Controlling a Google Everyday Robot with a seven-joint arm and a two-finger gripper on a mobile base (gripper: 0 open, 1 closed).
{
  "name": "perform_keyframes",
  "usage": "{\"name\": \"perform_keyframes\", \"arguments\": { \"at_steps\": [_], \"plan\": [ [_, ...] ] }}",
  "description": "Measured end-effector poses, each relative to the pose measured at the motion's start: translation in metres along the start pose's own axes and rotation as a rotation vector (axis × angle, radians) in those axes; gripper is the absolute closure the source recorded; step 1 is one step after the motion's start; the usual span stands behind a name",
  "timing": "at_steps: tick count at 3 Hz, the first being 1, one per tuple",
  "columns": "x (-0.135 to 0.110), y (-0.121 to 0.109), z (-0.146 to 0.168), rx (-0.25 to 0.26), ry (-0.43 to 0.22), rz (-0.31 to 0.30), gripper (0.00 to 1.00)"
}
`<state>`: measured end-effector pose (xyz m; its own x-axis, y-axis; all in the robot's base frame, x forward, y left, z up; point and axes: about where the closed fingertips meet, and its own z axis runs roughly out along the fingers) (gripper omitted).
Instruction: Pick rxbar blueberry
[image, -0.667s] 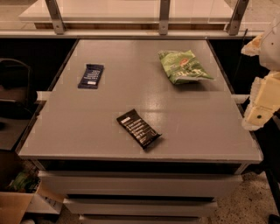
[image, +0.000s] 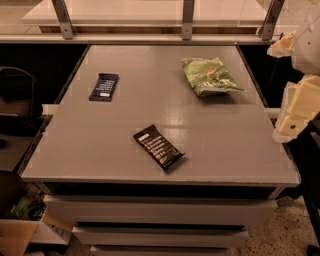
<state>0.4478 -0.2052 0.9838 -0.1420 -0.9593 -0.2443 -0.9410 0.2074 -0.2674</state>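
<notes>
The rxbar blueberry (image: 104, 87) is a small flat navy-blue bar with white text, lying on the left part of the grey table top (image: 150, 110). My gripper (image: 295, 110) is a cream-coloured part at the right edge of the camera view, beside the table's right edge and far from the bar. It holds nothing that I can see.
A black-wrapped bar with white text (image: 158, 146) lies near the table's front middle. A green chip bag (image: 209, 75) lies at the back right. A railing with metal posts (image: 187, 20) runs behind the table. Drawers (image: 160, 212) sit below; a cardboard box (image: 17, 235) stands at the lower left.
</notes>
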Motion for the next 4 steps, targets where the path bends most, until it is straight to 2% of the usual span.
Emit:
{"name": "perform_keyframes", "arguments": {
  "at_steps": [1, 2, 3, 4],
  "plan": [
    [-0.045, -0.014, 0.007, -0.029, -0.135, -0.160, 0.00],
    [-0.102, -0.016, 0.018, -0.079, -0.285, -0.374, 0.00],
    [-0.163, -0.004, 0.024, -0.132, -0.422, -0.610, 0.00],
    [-0.216, 0.017, 0.027, -0.154, -0.495, -0.814, 0.00]
  ]
}}
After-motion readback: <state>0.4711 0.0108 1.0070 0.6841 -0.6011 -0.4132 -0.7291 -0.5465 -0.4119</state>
